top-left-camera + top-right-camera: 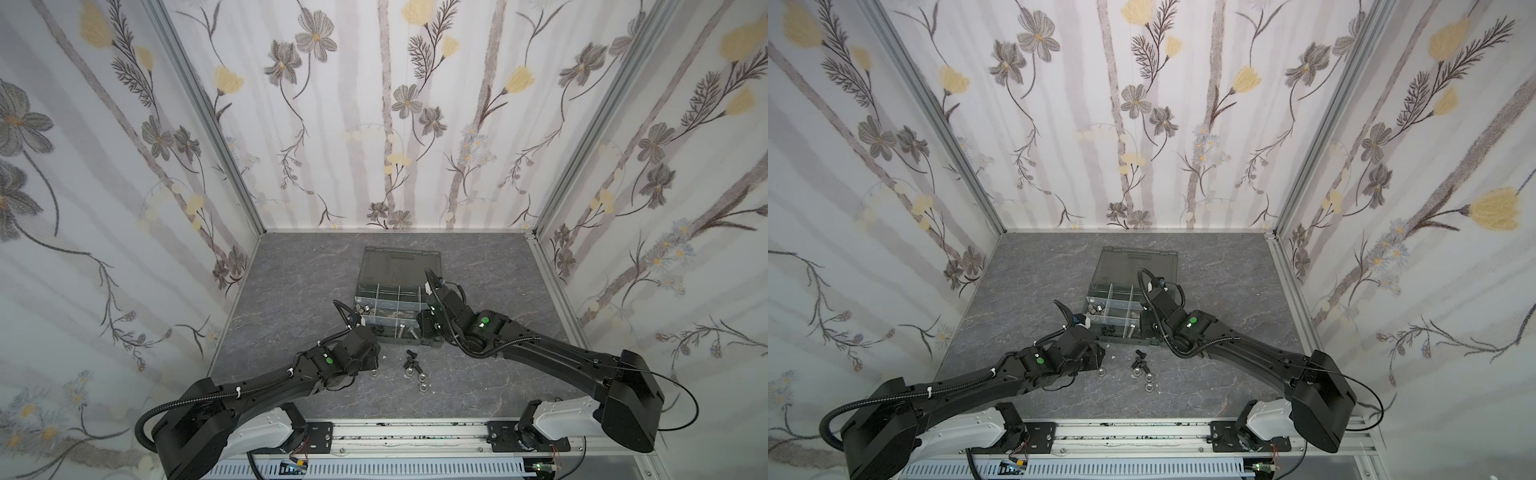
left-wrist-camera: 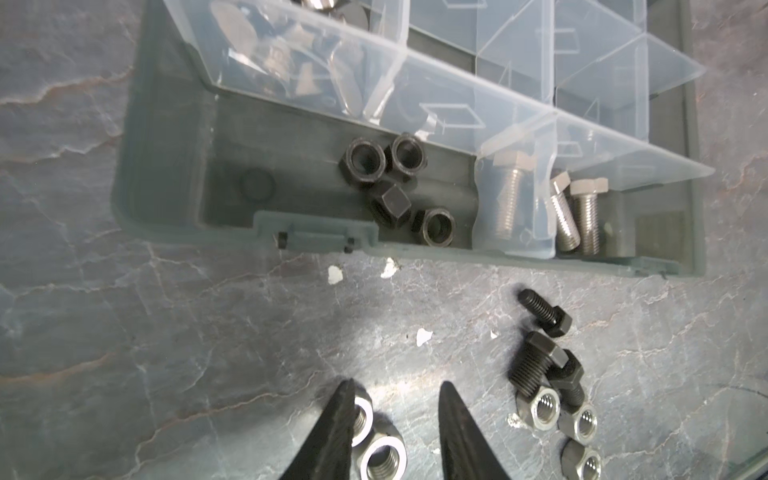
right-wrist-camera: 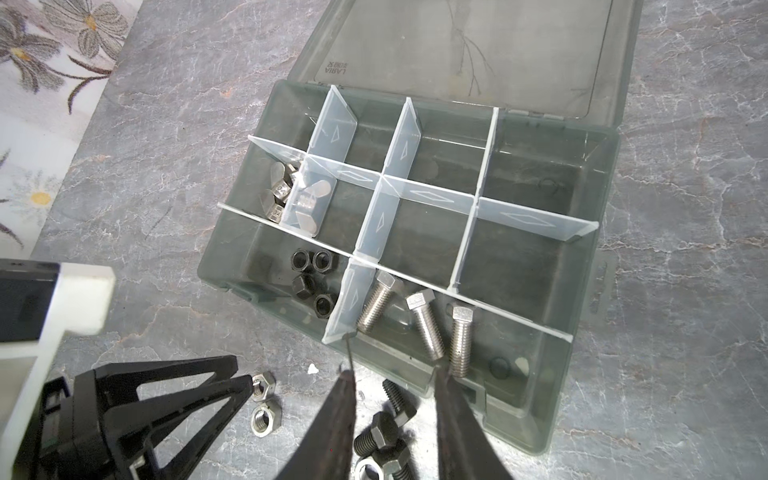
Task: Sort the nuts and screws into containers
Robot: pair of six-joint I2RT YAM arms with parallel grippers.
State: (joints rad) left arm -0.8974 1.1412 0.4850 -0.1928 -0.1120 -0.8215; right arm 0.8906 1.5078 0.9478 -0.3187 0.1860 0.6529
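Three silver bolts [image 3: 428,328] lie flat in the wide front compartment of the organiser case [image 3: 536,424]. Their long axes run front to back, hex heads toward the hinged lid [image 3: 457,41] and thread ends toward the case's front wall. The one beside the divider [image 3: 351,299] is slanted away from the other two. Across that divider, black nuts [image 3: 309,282] cluster in the front-left compartment, and wing nuts [image 3: 291,195] sit in the row behind. The right gripper [image 3: 394,368] hangs over the front wall near the thread ends, jaws apart with nothing between them. On the table [image 1: 291,291] just in front of the case, a few black bolts [image 2: 536,370] point different ways, touching a group of silver nuts [image 2: 584,419]. Further left, the left gripper [image 2: 397,386] is down at the tabletop with its jaws parted. One silver nut [image 2: 361,415] seems to touch the inner face of one finger, with the other finger clear of it. Open tabletop runs from the case's left side to the enclosure wall [image 1: 232,257].
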